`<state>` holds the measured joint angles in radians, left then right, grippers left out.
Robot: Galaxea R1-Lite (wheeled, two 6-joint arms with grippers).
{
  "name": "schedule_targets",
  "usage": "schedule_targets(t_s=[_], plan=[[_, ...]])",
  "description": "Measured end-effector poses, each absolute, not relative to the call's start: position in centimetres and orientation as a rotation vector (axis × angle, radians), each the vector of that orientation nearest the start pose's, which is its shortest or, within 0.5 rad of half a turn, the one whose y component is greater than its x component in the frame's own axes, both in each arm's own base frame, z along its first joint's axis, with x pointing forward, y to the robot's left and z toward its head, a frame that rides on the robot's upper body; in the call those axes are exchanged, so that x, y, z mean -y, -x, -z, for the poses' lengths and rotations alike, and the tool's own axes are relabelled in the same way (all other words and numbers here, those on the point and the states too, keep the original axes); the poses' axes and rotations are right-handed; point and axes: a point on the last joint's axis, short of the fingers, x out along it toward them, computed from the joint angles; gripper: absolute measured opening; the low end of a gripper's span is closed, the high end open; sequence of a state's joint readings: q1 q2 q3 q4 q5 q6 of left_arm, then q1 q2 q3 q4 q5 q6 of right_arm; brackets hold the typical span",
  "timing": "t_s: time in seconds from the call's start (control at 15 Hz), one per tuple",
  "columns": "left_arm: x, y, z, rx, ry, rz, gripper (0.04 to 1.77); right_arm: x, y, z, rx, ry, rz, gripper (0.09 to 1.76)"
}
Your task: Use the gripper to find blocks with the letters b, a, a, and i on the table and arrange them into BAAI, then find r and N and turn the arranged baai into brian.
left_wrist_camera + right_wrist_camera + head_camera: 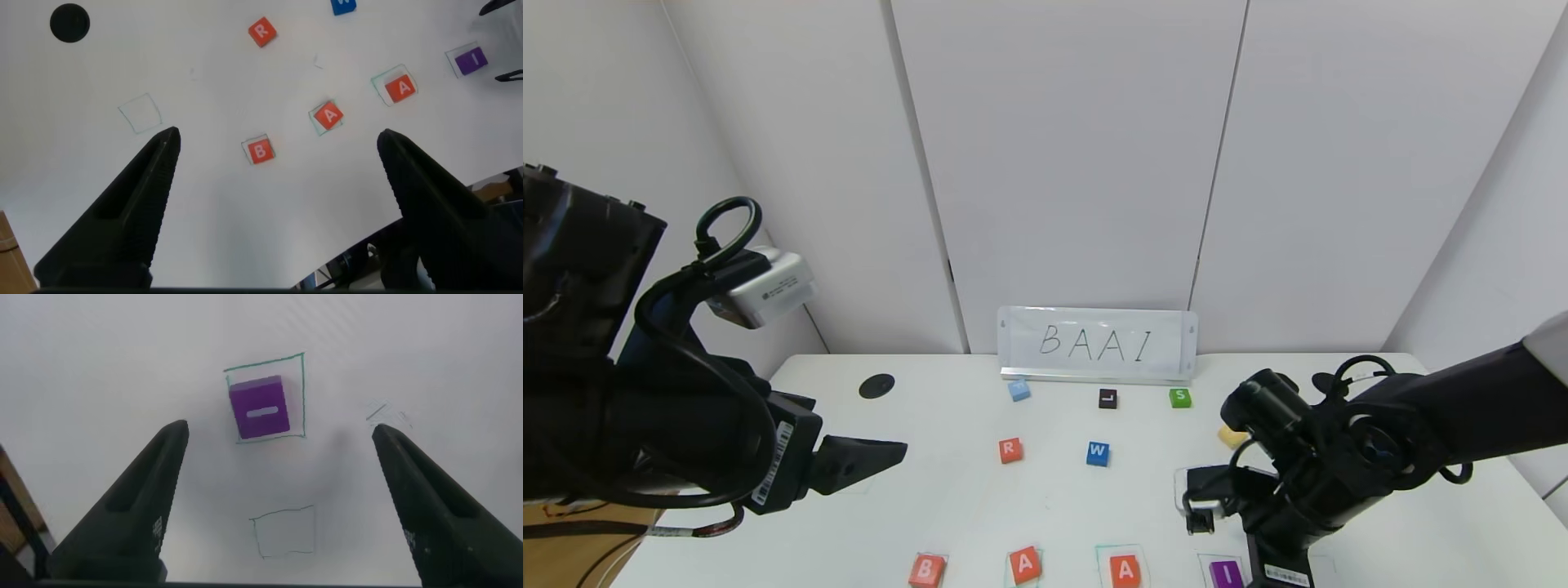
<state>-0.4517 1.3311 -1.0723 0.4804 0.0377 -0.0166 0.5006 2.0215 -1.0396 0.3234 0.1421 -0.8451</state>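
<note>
Four blocks (1025, 565) spelled BAAI along the table's (947, 506) near edge; R swap came next.
Head view: right gripper (1241, 523) beside purple I (1226, 574). Left wrist: left gripper (274, 196) spread, empty; r (261, 32) beyond B. Right wrist: fingers apart, I inside its green box; lift straight up.

Orange-red blocks (1025, 564), purple I block (1226, 573)

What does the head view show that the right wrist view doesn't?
Only the head view: the white BAAI sign, the orange-red R cube, blue W cube, green S cube, the orange-red B cube and both orange-red A cubes. Only the right wrist view: the right gripper's open fingers above an empty green-drawn rectangle. Both: the purple I cube and the white table.
</note>
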Motion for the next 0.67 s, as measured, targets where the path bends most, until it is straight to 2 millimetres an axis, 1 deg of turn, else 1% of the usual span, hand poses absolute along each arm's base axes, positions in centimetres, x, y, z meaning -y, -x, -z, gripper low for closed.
schedule_targets(t_s=[0.2, 0.33, 0.53, 0.67], plan=[[8.4, -17.3, -25.1, -0.722, -0.167, 0.393, 1.72, -16.2, -27.3, -8.2, -1.034, 0.716, -0.897, 1.64], [8.5, -17.1, -25.2, -0.719, -0.169, 0.400, 1.72, -16.5, -27.1, -9.4, -1.008, 0.586, -0.777, 1.66], [8.5, -16.9, -25.3, -0.710, -0.168, 0.404, 1.72, -16.4, -27.3, -11.7, -0.899, 0.329, -0.546, 1.68], [8.5, -16.8, -25.3, -0.707, -0.167, 0.403, 1.72, -15.6, -27.5, -13.0, -0.821, 0.195, -0.369, 1.68]])
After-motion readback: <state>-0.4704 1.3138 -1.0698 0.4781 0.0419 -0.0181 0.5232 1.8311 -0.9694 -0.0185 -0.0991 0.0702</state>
